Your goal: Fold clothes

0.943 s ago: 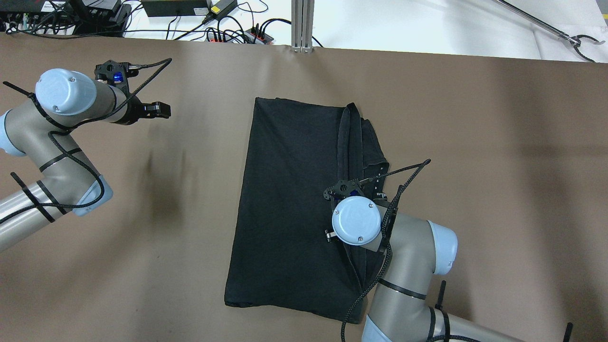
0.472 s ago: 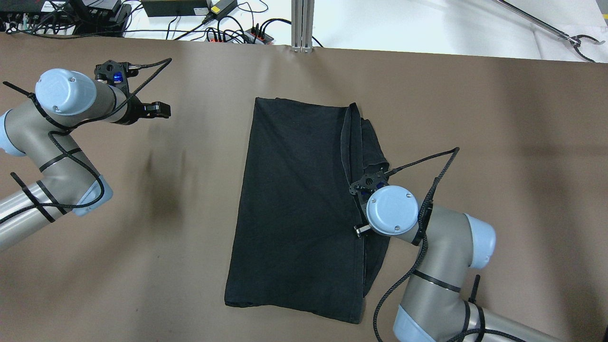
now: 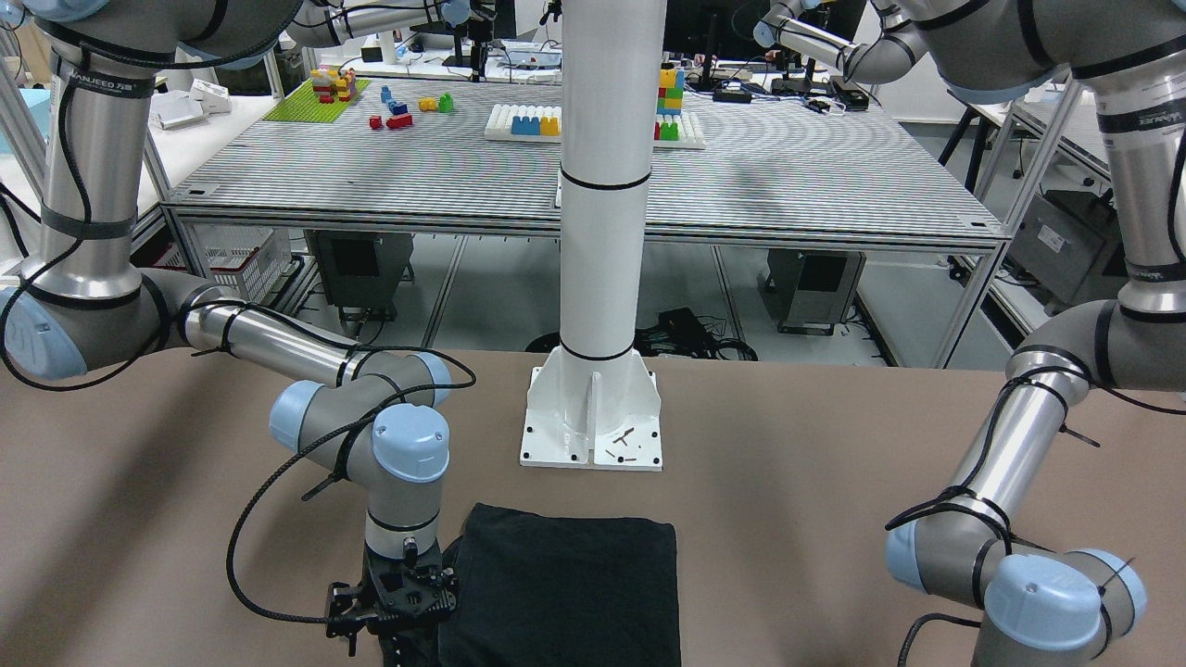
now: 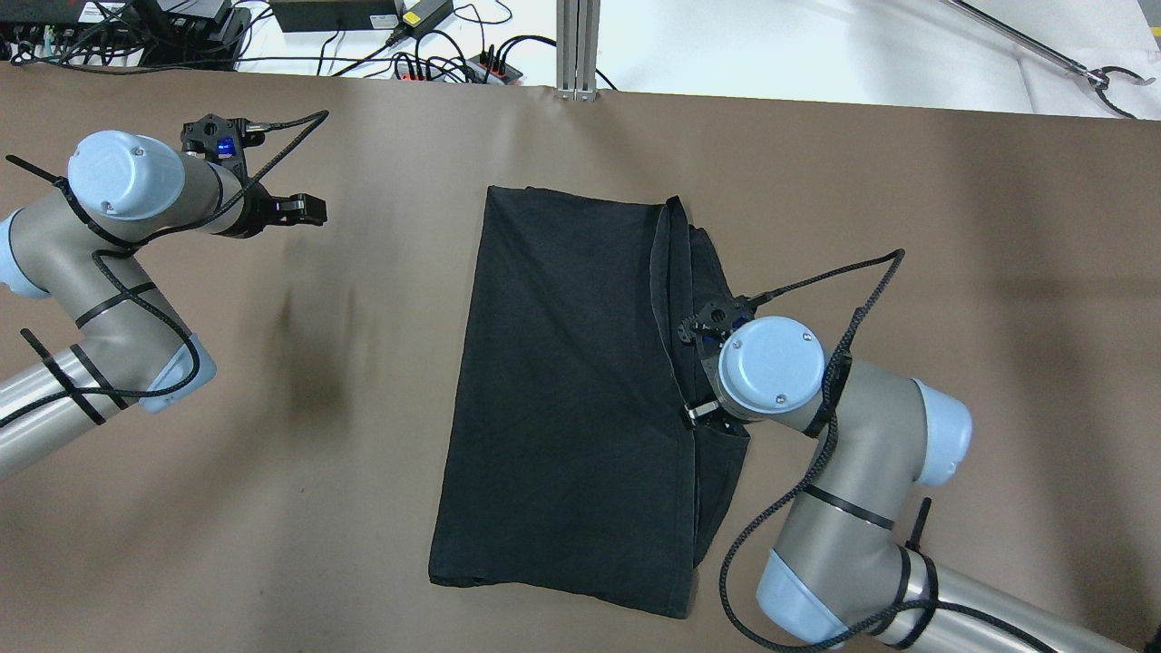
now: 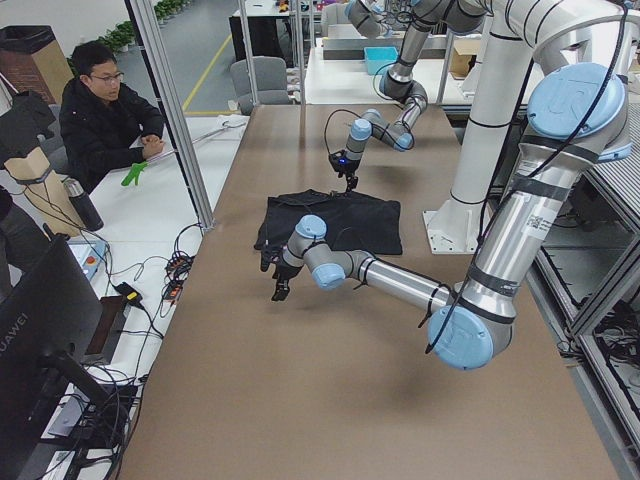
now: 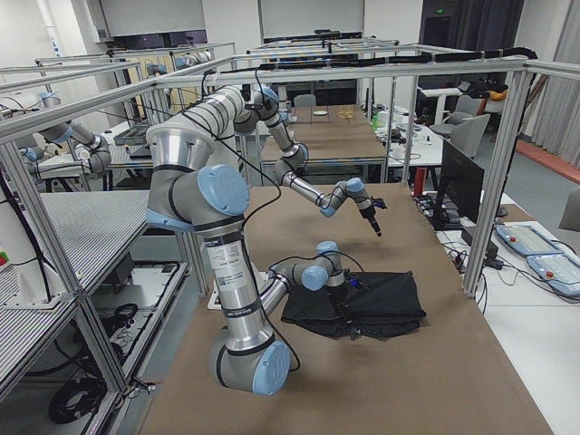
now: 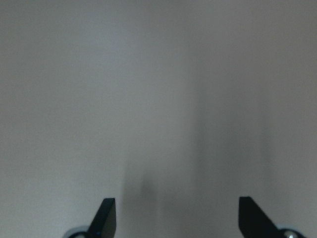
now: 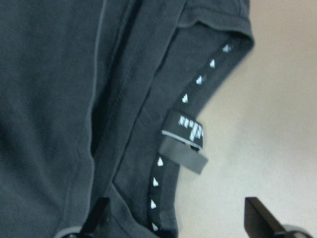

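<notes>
The clothes (image 4: 562, 390) are one black fabric piece lying flat in the middle of the brown table (image 4: 952, 272), with its right part folded over in a narrow strip. The right wrist view shows that edge's collar band with white stitches and a grey label (image 8: 183, 141). My right gripper (image 8: 178, 220) hangs open just above this right edge, mostly hidden under its wrist (image 4: 771, 367) in the overhead view. My left gripper (image 4: 313, 210) is open over bare table at the far left, well away from the clothes (image 3: 565, 593).
A white post on a base plate (image 3: 593, 426) stands at the robot's side of the table, just behind the cloth. Cables and power strips (image 4: 435, 63) lie past the far edge. A person (image 5: 100, 110) sits at a side desk.
My right arm has moved right and toward the far side, from over the cloth's lower middle to its right folded edge. The cloth and left arm have stayed put.
</notes>
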`<state>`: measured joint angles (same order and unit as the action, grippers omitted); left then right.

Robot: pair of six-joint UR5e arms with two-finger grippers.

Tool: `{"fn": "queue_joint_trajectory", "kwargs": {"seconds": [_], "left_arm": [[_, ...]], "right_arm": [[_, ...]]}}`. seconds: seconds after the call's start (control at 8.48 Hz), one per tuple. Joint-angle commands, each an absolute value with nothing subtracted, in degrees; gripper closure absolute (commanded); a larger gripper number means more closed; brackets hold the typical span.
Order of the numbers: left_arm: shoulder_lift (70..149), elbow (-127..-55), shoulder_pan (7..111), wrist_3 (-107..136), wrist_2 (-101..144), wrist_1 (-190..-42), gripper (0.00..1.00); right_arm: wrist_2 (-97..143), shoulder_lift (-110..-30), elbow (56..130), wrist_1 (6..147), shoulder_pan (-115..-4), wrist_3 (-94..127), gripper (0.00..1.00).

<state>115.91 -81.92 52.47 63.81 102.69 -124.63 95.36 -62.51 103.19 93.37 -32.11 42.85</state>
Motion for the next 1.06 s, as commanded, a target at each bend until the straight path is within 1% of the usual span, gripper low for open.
{"fn": "queue_joint_trajectory", "kwargs": {"seconds": [0.0, 0.24, 0.47, 0.71, 0.94], "left_arm": [[115.93, -82.0, 52.47, 63.81, 102.66, -124.63, 0.12], [115.84, -81.91, 52.47, 63.81, 102.74, -124.63, 0.12], [115.84, -81.91, 52.47, 63.72, 102.74, -124.63, 0.12], [115.75, -82.53, 52.47, 63.81, 102.66, -124.63, 0.12], [115.4, -82.79, 52.47, 63.72, 102.66, -124.63, 0.12]], "right_arm": [[95.45, -50.14, 89.97, 92.73, -33.84, 44.29, 0.05], [95.19, -47.38, 84.58, 91.33, -34.89, 45.0, 0.05], [95.1, -47.37, 77.47, 83.27, -37.25, 44.3, 0.05], [95.53, -47.72, 75.85, 80.6, -39.79, 41.16, 0.05], [101.12, -51.22, 76.9, 80.33, -46.2, 31.33, 0.05]]}}
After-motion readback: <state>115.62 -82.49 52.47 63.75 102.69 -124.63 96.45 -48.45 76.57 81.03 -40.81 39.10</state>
